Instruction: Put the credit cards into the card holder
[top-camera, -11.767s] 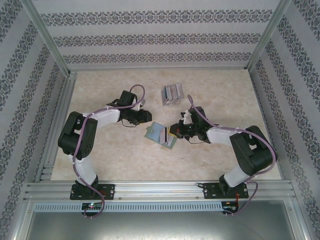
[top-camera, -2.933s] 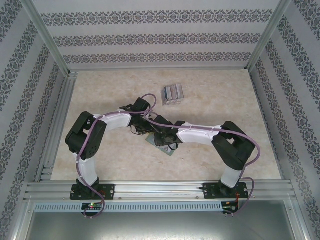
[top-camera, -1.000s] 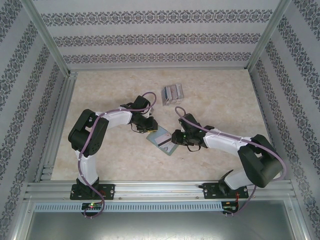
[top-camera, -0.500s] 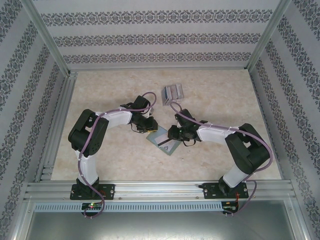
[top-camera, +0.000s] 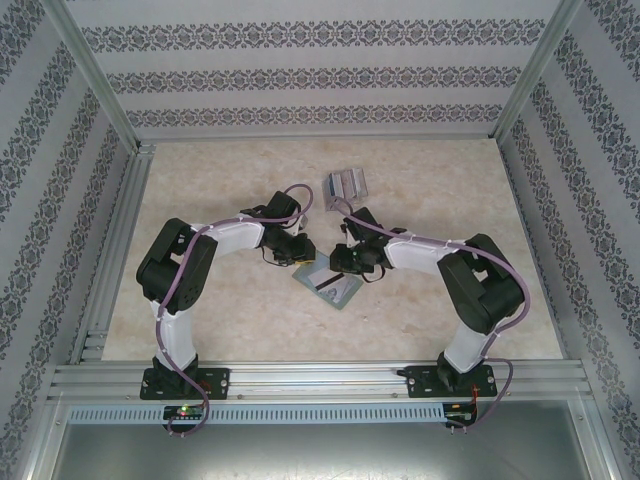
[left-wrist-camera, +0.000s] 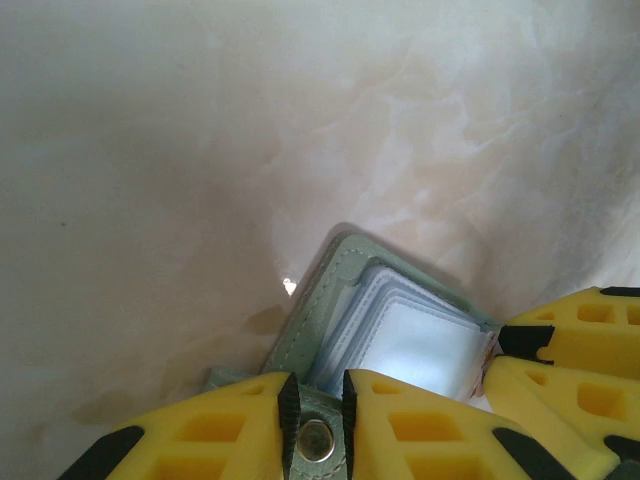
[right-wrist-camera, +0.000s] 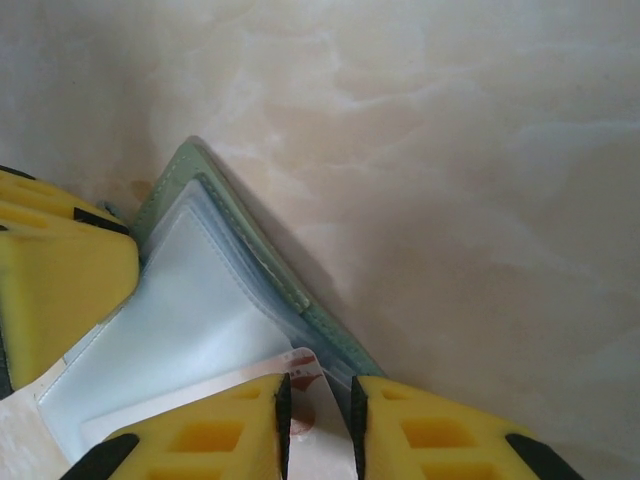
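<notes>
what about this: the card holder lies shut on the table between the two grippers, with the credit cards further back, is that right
No: the card holder lies open; the left wrist view shows its clear sleeves. The rest holds: on the table, between left gripper and right gripper, credit cards further back.

Left arm (top-camera: 215, 238) arcs up from its base and folds in toward the middle, elbow out wide, wrist tipped down. The left gripper (top-camera: 300, 256) has its yellow fingers (left-wrist-camera: 230, 425) nipped in tight with a slim gap between them, pressing down on the snap tab of the card holder (left-wrist-camera: 335, 290). Right arm (top-camera: 425, 250) mirrors it: elbow high, forearm reaching left, wrist angled down. The right gripper (top-camera: 336, 262) sits just beside the left one, tips nearly meeting, its fingers (right-wrist-camera: 440, 430) drawn close on the edge of a credit card (right-wrist-camera: 303, 372).
</notes>
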